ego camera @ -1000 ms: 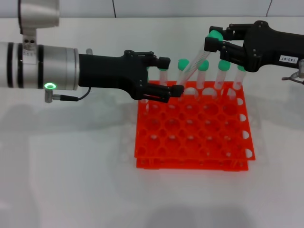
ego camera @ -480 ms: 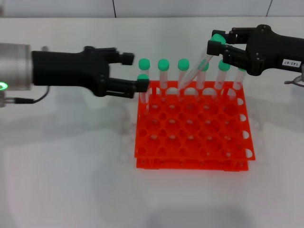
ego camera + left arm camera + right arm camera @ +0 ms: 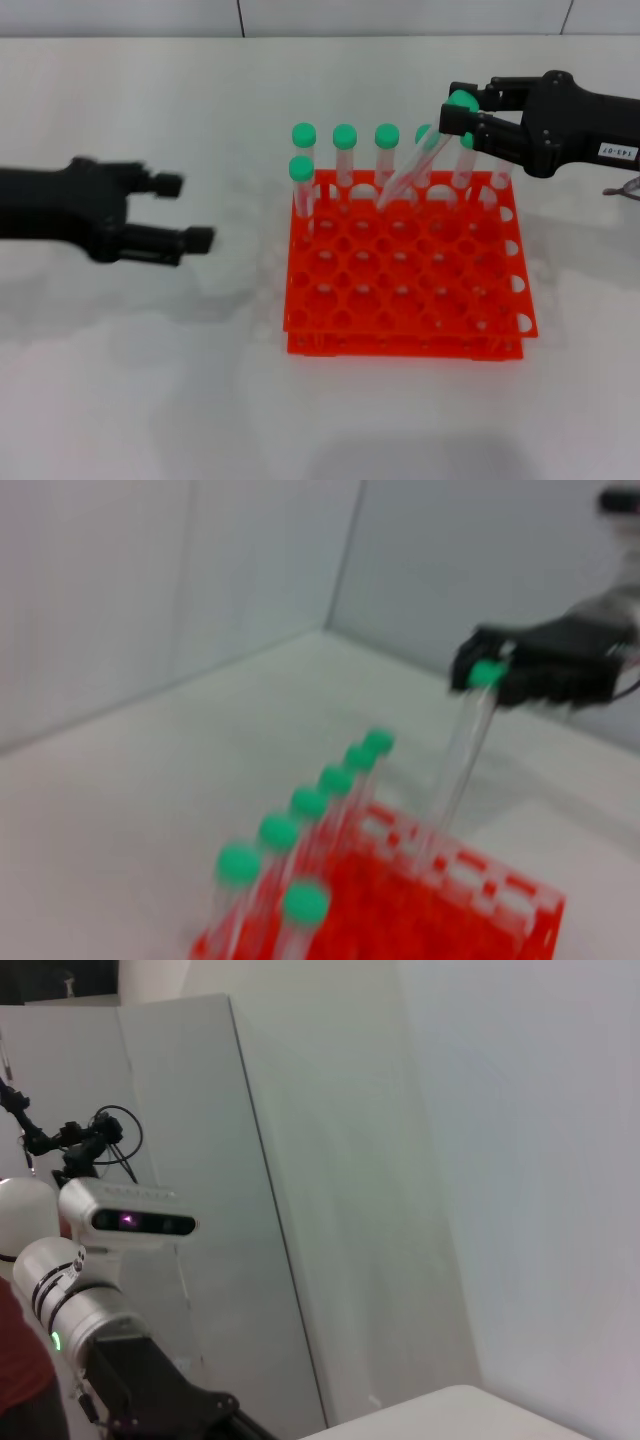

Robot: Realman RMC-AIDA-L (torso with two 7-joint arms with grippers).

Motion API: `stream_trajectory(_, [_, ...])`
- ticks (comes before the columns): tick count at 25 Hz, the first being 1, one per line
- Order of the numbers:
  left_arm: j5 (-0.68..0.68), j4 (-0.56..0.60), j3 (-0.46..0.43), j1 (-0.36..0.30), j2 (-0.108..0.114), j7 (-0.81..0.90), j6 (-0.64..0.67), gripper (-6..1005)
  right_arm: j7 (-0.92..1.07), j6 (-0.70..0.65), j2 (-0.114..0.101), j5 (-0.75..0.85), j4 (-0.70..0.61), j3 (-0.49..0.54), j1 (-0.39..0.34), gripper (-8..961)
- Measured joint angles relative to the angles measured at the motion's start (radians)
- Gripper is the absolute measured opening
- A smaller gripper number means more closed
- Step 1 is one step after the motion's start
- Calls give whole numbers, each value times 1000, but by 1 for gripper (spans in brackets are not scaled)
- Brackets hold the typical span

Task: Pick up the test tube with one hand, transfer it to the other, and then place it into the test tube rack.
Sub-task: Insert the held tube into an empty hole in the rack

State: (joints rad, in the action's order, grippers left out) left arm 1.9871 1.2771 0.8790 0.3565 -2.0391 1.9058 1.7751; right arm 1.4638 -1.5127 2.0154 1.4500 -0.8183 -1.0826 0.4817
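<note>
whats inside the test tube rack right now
The test tube rack holds green-capped tubes upright along its far row, one more in the second row. The right gripper holds a tilted test tube above the rack.

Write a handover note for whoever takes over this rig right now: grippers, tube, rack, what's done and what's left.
Left gripper: open, empty, off to the left of the test tube rack.
Right gripper: shut on the test tube at its green cap, above the rack's back row.
The tube leans, its lower end above the rack.
Seven other tubes stand in the rack.
Done: pick-up and handover.
Left: straighten the tube, seat it, release.
</note>
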Motion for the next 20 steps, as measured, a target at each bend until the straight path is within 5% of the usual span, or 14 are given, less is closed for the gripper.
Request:
stream_trajectory(8, [154, 1, -40, -14, -9, -26, 9, 884, 2, 11, 6, -3, 3, -28, 9, 281])
stream_trajectory(20, [196, -69, -38, -3, -8, -160, -10, 883, 18, 149, 6, -48, 4, -149, 51, 284])
